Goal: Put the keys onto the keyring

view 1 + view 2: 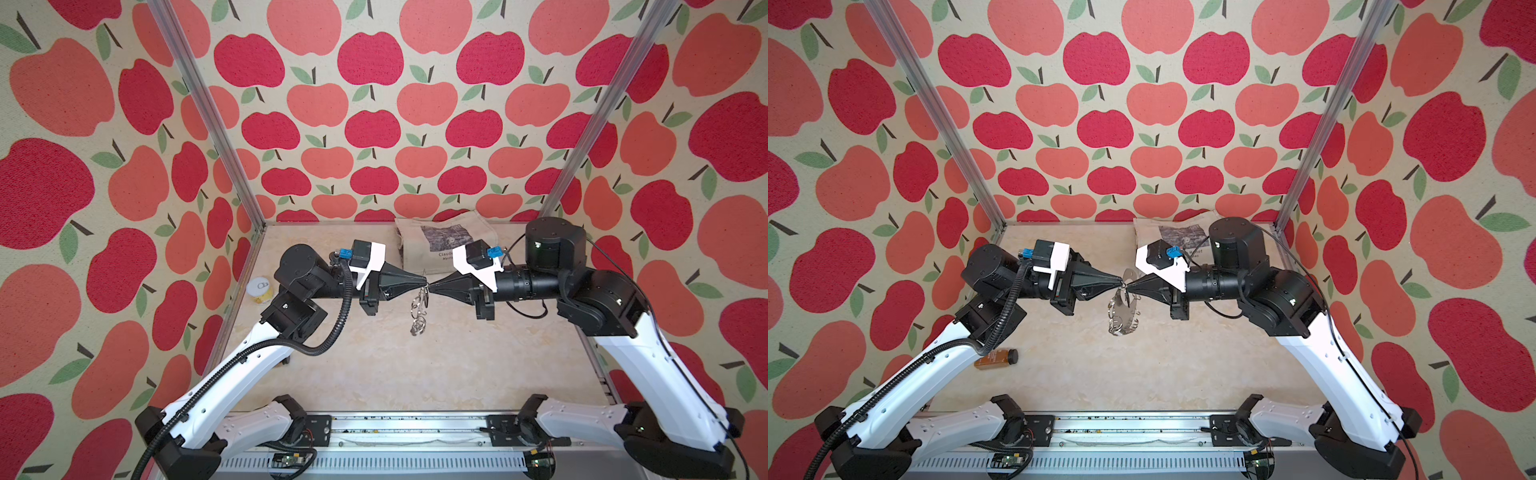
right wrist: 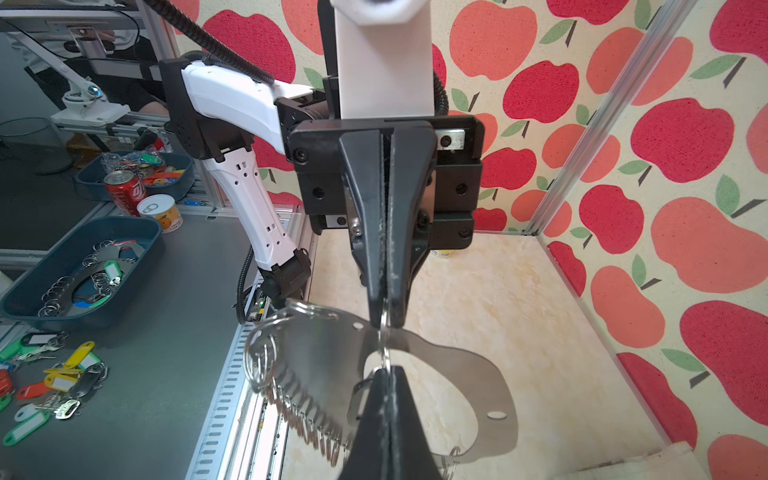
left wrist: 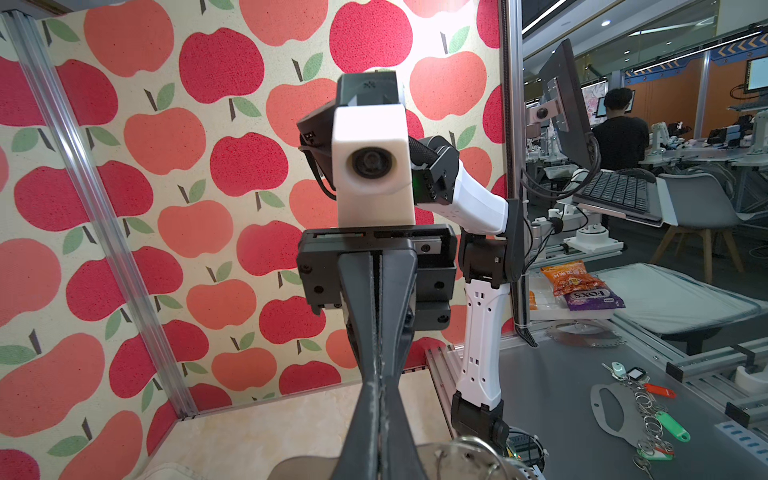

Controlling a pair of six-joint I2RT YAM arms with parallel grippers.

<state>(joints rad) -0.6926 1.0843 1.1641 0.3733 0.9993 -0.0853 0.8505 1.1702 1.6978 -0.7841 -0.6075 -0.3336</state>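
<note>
The keyring (image 1: 1122, 311), a flat grey crescent plate (image 2: 457, 374) fringed with small silver rings, hangs in the air over the middle of the table and shows edge-on in a top view (image 1: 419, 309). My left gripper (image 1: 423, 282) and right gripper (image 1: 431, 286) meet tip to tip just above it, both shut. In the right wrist view one silver ring (image 2: 385, 345) spans between the left gripper (image 2: 386, 318) and the right gripper (image 2: 385, 370), each pinching a side of it at the plate's inner edge. Loose keys are in view outside the cell.
A canvas tote bag (image 1: 444, 245) lies at the back of the table. A yellow can (image 1: 259, 289) stands by the left wall. An amber bottle (image 1: 996, 358) lies under the left arm. Outside the cell are trays and loose tagged keys (image 2: 62, 374).
</note>
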